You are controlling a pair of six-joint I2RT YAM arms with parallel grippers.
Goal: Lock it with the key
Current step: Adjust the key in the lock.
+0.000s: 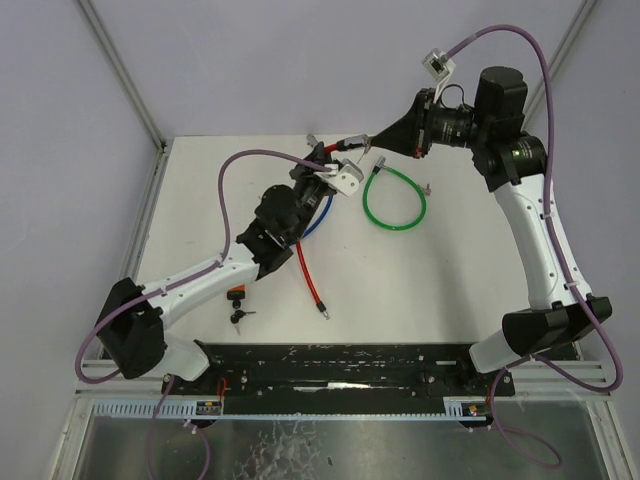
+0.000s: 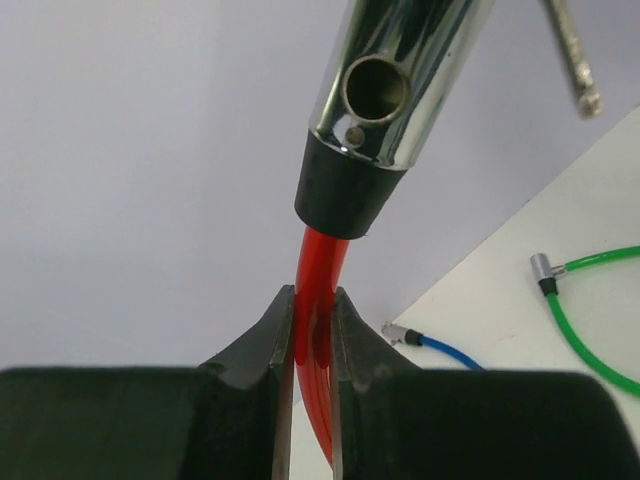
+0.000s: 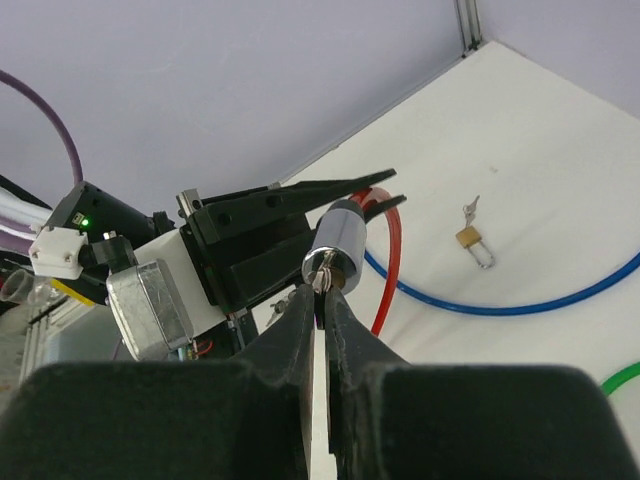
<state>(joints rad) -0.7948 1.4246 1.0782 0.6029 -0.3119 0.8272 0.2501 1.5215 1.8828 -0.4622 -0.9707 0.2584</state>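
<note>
My left gripper (image 1: 322, 172) (image 2: 314, 300) is shut on the red cable (image 2: 318, 270) of a cable lock, just below its chrome cylinder (image 2: 390, 90), and holds it up above the table. My right gripper (image 1: 352, 147) (image 3: 322, 295) is shut on a small key (image 3: 321, 281) that sits in the end face of the chrome cylinder (image 3: 340, 243). The red cable (image 1: 305, 265) hangs down to the table, and its free end (image 1: 322, 312) lies near the front.
A green cable loop (image 1: 393, 197) lies in front of the right gripper. A blue cable (image 3: 500, 305) runs under the left arm. A small brass padlock (image 3: 468, 238) lies at the back of the table. An orange item (image 1: 237, 296) and loose keys (image 1: 240, 316) lie near the left arm's base.
</note>
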